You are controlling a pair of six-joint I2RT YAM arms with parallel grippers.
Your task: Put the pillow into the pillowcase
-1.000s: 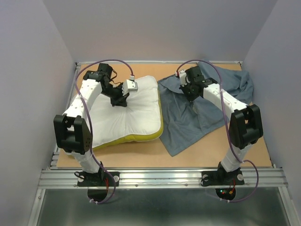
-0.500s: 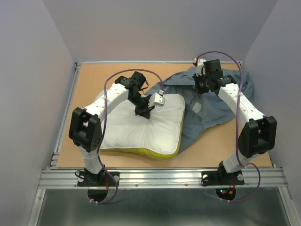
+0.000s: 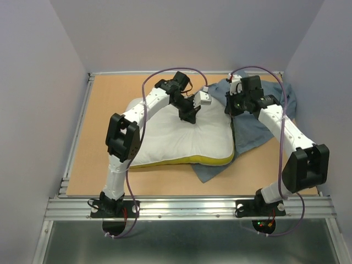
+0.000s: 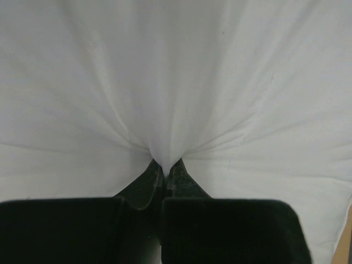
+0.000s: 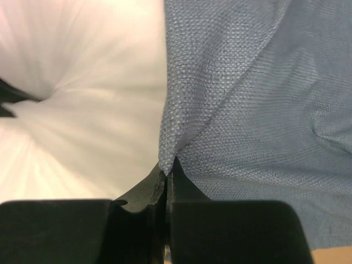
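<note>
The white pillow (image 3: 181, 140) lies mid-table, its yellow underside showing along the near edge. Its right end overlaps the slate-blue pillowcase (image 3: 258, 126), which is spread at the back right. My left gripper (image 3: 191, 116) is shut on a pinch of the pillow's white fabric near the middle of its top face; the left wrist view shows that fabric (image 4: 176, 82) gathered into the left gripper (image 4: 165, 169). My right gripper (image 3: 233, 108) is shut on the pillowcase edge, held just above the pillow's right end. In the right wrist view the blue cloth (image 5: 247, 99) runs into the right gripper (image 5: 166, 171), with the pillow (image 5: 82, 110) to its left.
The brown tabletop (image 3: 110, 99) is bounded by grey walls at the back and both sides. A metal rail (image 3: 187, 206) runs along the near edge by the arm bases. Purple cables loop above both arms.
My left gripper has dragged the pillow rightward over the pillowcase's left part. My right gripper has lifted the pillowcase edge and stayed near the back right, now beside the pillow's right end.
</note>
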